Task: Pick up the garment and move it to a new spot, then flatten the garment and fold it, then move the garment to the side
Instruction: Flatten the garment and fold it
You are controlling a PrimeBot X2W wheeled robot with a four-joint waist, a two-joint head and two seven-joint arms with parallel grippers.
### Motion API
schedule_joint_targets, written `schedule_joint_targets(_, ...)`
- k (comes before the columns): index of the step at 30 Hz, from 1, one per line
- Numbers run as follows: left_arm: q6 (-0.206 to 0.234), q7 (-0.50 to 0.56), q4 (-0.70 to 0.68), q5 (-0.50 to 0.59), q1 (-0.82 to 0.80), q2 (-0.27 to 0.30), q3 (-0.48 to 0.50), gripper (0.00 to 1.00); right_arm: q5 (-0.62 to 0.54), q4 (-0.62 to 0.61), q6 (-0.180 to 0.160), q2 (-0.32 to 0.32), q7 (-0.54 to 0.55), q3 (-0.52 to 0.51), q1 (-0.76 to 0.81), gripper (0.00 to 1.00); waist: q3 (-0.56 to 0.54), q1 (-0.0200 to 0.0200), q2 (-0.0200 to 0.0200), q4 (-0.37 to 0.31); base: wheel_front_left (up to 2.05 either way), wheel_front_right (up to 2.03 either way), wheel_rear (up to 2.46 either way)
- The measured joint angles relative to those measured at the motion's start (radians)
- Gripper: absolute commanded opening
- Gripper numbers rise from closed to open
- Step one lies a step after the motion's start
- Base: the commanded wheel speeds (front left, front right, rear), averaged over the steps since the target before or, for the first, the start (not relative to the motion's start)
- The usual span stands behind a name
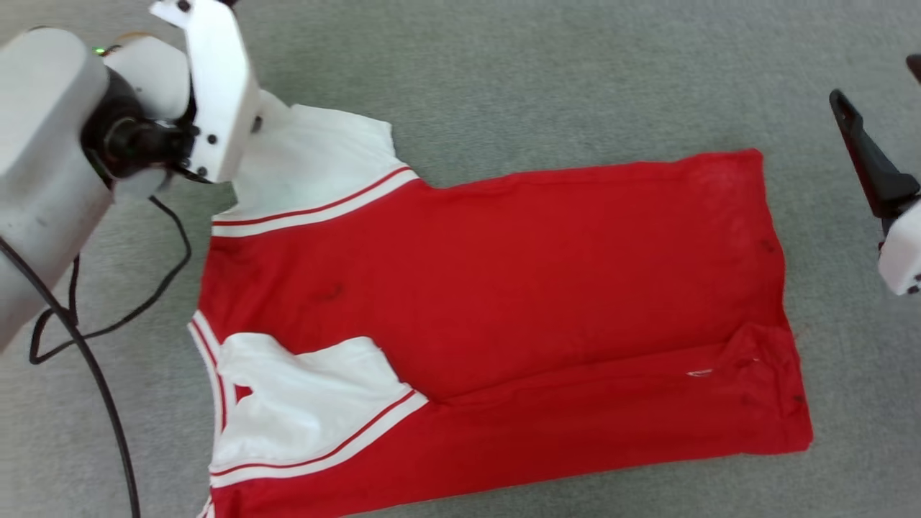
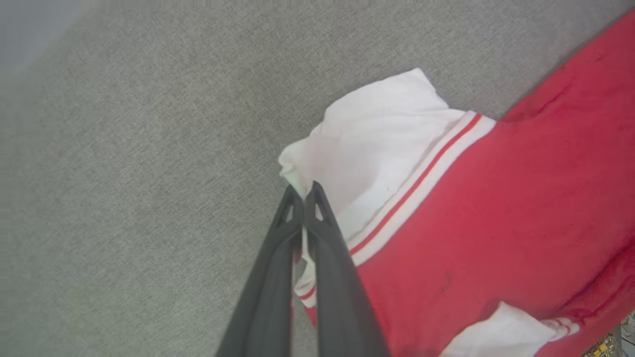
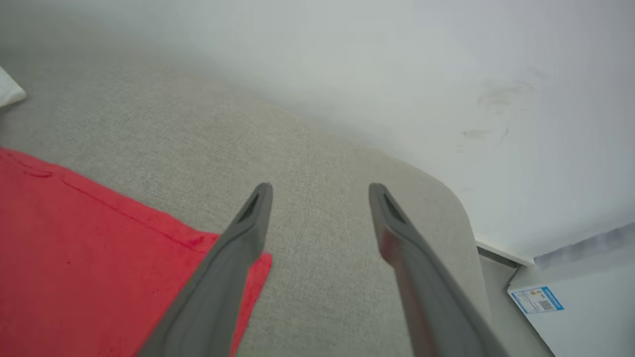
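Pinching garment [image 2: 496,208] sleeve edge, left gripper [image 2: 302,191]; right gripper [image 3: 321,188] spread, beside hem corner.

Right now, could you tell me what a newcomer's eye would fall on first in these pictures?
The red garment spread flat across the grey surface dominates. At its white sleeve, the left pincer is shut on the cloth's edge; the right pincer hangs open over bare surface.
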Motion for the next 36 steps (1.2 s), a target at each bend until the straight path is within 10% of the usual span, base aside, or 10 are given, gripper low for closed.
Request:
schedule_joint_targets(7,0.000,-0.040,-0.128,-0.009,-0.002,0.008,-0.045,0.00,0.246,0.095,0.000,-0.157,0.453,0.190,-0.166,1.00,-0.011,0.0000,0.0000,0.062,0.00,0.00,0.00)
schedule_joint_targets(15,0.000,-0.075,-0.180,-0.020,-0.027,-0.007,-0.073,0.00,0.396,0.220,0.000,-0.171,0.749,0.292,-0.325,1.00,0.034,0.0000,0.0000,0.115,0.00,0.00,0.00)
schedule_joint_targets(29,0.000,-0.114,-0.244,-0.024,-0.069,-0.007,-0.101,0.00,0.415,0.413,0.000,-0.086,0.781,0.278,-0.336,1.00,0.093,-0.0001,0.0000,0.174,0.00,0.00,0.00)
schedule_joint_targets(31,0.000,-0.118,-0.246,-0.023,-0.069,-0.004,-0.103,0.00,0.419,0.419,0.000,-0.084,0.771,0.284,-0.335,0.00,0.087,-0.0001,0.0000,0.170,0.00,0.00,0.00)
schedule_joint_targets(36,0.000,-0.135,-0.244,-0.025,-0.063,-0.002,-0.106,0.00,0.423,0.432,0.000,-0.073,0.727,0.307,-0.330,0.00,0.053,0.0000,0.0000,0.161,0.00,0.00,0.00)
